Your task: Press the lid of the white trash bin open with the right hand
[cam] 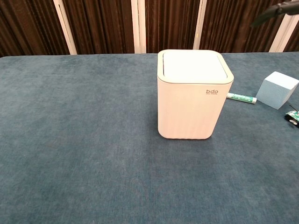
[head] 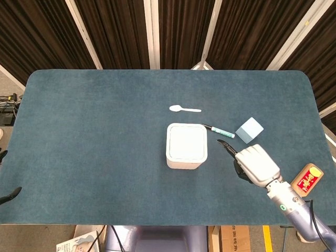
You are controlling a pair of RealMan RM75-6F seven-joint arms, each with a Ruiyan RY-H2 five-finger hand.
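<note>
Right hand (head: pixel 256 164) hovers just right of the bin (head: pixel 186 146), fingers apart, holding nothing. Bin stands upright mid-table (head: pixel 94 136), white, square with rounded corners, "bdo" on its front; lid (cam: pixel 195 65) lies flat and closed, so contents are hidden. Behind the bin lies a spoon (head: pixel 185 109); to its right, a marker (head: pixel 219 130) and blue cube (head: pixel 249 130).

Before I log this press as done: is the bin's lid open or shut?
Shut. The lid lies flat and flush in the white trash bin rim; the right hand is beside it, not touching.
</note>
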